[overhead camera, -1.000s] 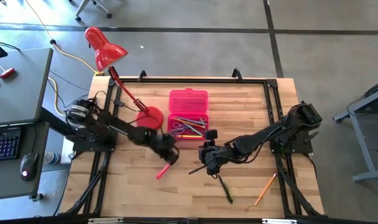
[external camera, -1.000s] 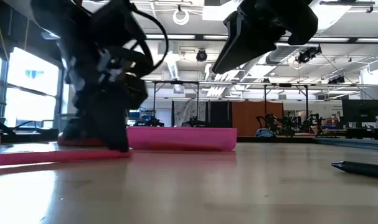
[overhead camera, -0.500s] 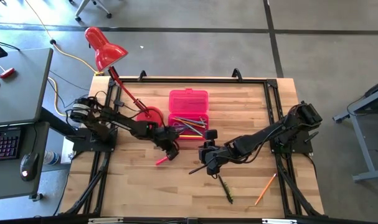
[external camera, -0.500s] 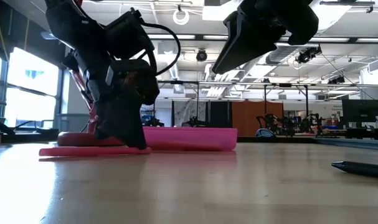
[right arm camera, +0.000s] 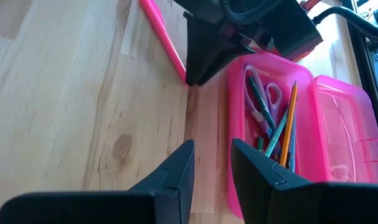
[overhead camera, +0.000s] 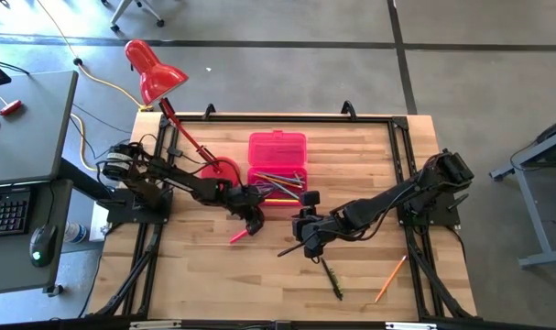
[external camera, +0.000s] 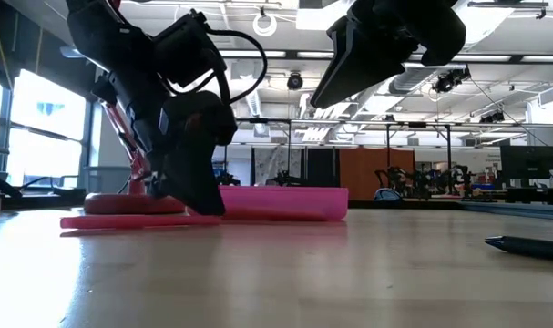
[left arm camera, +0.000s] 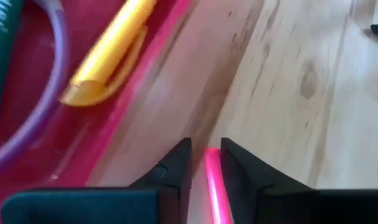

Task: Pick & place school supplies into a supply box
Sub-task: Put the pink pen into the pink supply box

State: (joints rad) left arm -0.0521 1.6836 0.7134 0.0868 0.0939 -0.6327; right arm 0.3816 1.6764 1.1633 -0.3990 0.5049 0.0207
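My left gripper (overhead camera: 252, 222) (external camera: 208, 208) stands just in front of the pink supply box's (overhead camera: 278, 186) near left corner, opening around a pink-red pen (overhead camera: 240, 235). The open box holds purple-handled scissors (right arm camera: 264, 93), a yellow pen (left arm camera: 108, 53) and several pencils; its lid (overhead camera: 278, 147) lies flat behind it. My right gripper (overhead camera: 305, 236) (right arm camera: 210, 168) hovers raised over the table near the box's near right corner, open and holding nothing. On the table lie a dark pen (overhead camera: 289, 248) with green markings (overhead camera: 331, 278) and an orange pencil (overhead camera: 390, 278). My left gripper opens its two fingers around the pink-red pen near one end (left arm camera: 211, 177), coming from above and pointing down. The pen runs from the fingers toward the table's near left, almost level and low over the wood (external camera: 121, 220). Whether its free end rests there I cannot tell.
A red desk lamp's round base (overhead camera: 221, 171) stands left of the box, its arm leaning to the far left. Black frame rails (overhead camera: 401, 165) run along the table's sides. Bare wood lies in the near left part (overhead camera: 186, 275).
My left gripper, now opening around the pink-red pen, has moved toward the far edge and right, up to the box's near left corner. The pen has travelled with it, staying low over the table. Most of the move came in the first half second.
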